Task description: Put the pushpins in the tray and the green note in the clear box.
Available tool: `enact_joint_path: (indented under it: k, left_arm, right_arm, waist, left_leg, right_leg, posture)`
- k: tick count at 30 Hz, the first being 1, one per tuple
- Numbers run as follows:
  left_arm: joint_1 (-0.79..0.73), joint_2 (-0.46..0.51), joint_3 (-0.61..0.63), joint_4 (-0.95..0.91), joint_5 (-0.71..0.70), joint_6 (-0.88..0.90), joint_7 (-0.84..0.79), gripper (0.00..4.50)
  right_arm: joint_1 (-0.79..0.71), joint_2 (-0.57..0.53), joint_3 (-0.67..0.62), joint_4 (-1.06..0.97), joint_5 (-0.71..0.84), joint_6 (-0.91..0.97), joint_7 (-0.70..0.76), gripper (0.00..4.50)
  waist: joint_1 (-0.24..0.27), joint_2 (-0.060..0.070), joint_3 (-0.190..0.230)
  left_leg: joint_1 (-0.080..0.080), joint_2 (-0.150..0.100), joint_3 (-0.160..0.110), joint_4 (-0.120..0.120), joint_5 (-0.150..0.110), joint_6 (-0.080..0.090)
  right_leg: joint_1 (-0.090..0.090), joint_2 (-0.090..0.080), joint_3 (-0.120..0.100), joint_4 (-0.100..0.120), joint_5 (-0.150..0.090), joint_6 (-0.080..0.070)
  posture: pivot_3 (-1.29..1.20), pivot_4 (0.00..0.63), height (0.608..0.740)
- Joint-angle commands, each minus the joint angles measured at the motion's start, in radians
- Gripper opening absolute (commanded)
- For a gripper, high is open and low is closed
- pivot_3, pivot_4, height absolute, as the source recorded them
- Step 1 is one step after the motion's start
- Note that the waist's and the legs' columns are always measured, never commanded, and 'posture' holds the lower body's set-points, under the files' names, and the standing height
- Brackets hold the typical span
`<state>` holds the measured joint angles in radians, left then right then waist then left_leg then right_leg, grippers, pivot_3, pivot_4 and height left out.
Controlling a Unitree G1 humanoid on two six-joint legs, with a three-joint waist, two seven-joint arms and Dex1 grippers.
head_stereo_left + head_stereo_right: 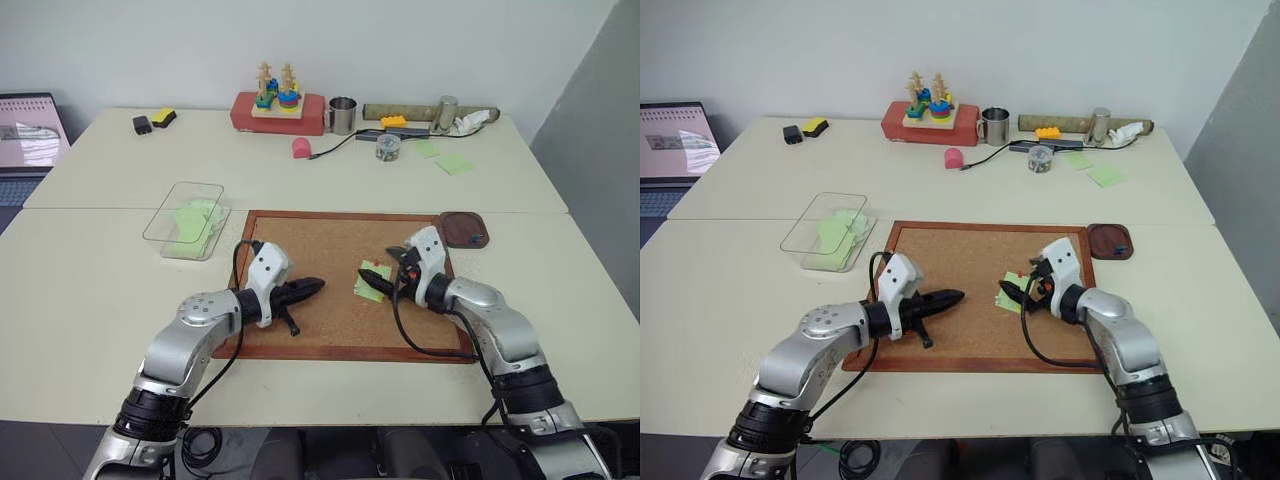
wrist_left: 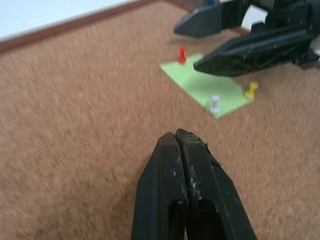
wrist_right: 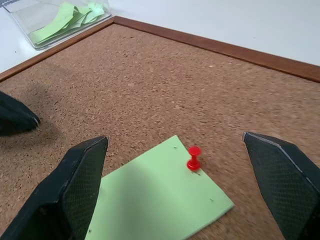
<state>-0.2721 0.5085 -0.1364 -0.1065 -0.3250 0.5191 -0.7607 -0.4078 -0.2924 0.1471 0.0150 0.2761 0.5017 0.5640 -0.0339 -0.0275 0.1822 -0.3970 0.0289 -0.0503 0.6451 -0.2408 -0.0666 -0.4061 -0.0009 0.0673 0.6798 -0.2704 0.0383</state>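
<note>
The green note lies on the corkboard, right of its middle. A red pushpin stands in one corner of the note, and a white pushpin and a yellow pushpin stand along another edge. My right gripper hangs open just over the note, with a finger on either side of the red pin. My left gripper is shut and empty, low over the board to the left of the note and pointing at it. The small brown tray sits off the board's far right corner. The clear box, left of the board, holds green paper.
The wood-framed corkboard takes up the near table. At the back stand a red box with a stacking toy, a metal mug, a small glass jar and loose green notes. A laptop sits far left.
</note>
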Motion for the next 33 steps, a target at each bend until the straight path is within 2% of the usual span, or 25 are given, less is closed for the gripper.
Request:
enact_joint_path:
  k: [1,6,9,16,18,28,30,33]
  left_arm:
    - [0.008,0.005,-0.031,-0.009,0.023,0.02,-0.008,0.01]
    - [0.022,0.01,-0.036,-0.031,0.023,0.036,-0.016,0.01]
    - [0.027,0.012,-0.03,-0.037,0.028,0.035,-0.011,0.0]
    - [0.025,0.009,-0.024,-0.042,0.025,0.037,-0.006,0.0]
    - [0.024,0.006,-0.024,-0.043,0.024,0.037,-0.005,0.0]
    - [0.007,0.011,-0.024,-0.031,0.029,0.044,-0.007,0.0]
    - [0.001,0.013,-0.032,-0.017,0.046,0.038,-0.001,0.0]
    - [-0.002,0.009,-0.037,-0.009,0.053,0.036,0.001,0.0]
  right_arm:
    - [-0.03,0.013,0.011,0.053,-0.04,-0.053,-0.002,4.5]
    - [-0.041,0.027,-0.007,0.078,-0.045,-0.067,-0.013,4.5]
    - [-0.041,0.024,-0.002,0.08,-0.061,-0.088,-0.007,4.06]
    - [-0.039,0.03,-0.004,0.069,-0.073,-0.099,-0.002,2.55]
    - [-0.039,0.031,-0.005,0.064,-0.072,-0.096,-0.003,2.32]
    - [-0.03,0.038,-0.026,0.029,-0.06,-0.083,-0.022,0.25]
    - [-0.032,0.038,-0.03,0.017,-0.059,-0.08,-0.028,0.01]
    - [-0.031,0.036,-0.043,-0.015,-0.051,-0.071,-0.04,0.01]
  waist:
    - [0.0,0.0,0.0]
    - [-0.001,0.0,-0.001]
    - [-0.001,0.0,-0.001]
    - [-0.001,0.0,-0.001]
    - [-0.001,0.0,-0.001]
    - [-0.001,0.0,-0.001]
    - [-0.001,0.0,-0.001]
    - [-0.001,0.0,-0.001]
  left_leg:
    - [0.0,0.0,0.0,0.0,0.0,0.0]
    - [0.001,0.0,0.0,0.0,0.0,0.0]
    - [0.001,0.0,0.0,0.0,0.0,0.0]
    - [0.001,0.0,0.0,0.0,0.0,0.0]
    - [0.001,0.0,0.0,0.0,0.0,0.0]
    - [0.001,0.0,0.0,0.0,0.0,0.0]
    - [0.001,0.0,0.0,0.0,0.0,0.0]
    - [0.001,0.0,0.0,0.0,0.0,0.0]
  right_leg:
    - [0.0,0.0,0.0,0.0,0.0,0.0]
    - [0.001,0.0,0.0,0.0,0.0,0.0]
    - [0.001,0.0,0.0,0.0,0.0,0.0]
    - [0.001,0.0,0.0,0.0,0.0,0.0]
    - [0.001,0.0,0.0,0.0,0.0,0.0]
    - [0.001,0.0,0.0,0.0,0.0,0.0]
    - [0.001,0.0,0.0,0.0,0.0,0.0]
    - [0.001,0.0,0.0,0.0,0.0,0.001]
  posture:
    - [0.0,0.15,0.74]
    - [0.0,0.15,0.74]
    - [0.0,0.15,0.74]
    - [0.0,0.15,0.74]
    - [0.0,0.15,0.74]
    - [0.0,0.15,0.74]
    - [0.0,0.15,0.74]
    - [0.0,0.15,0.74]
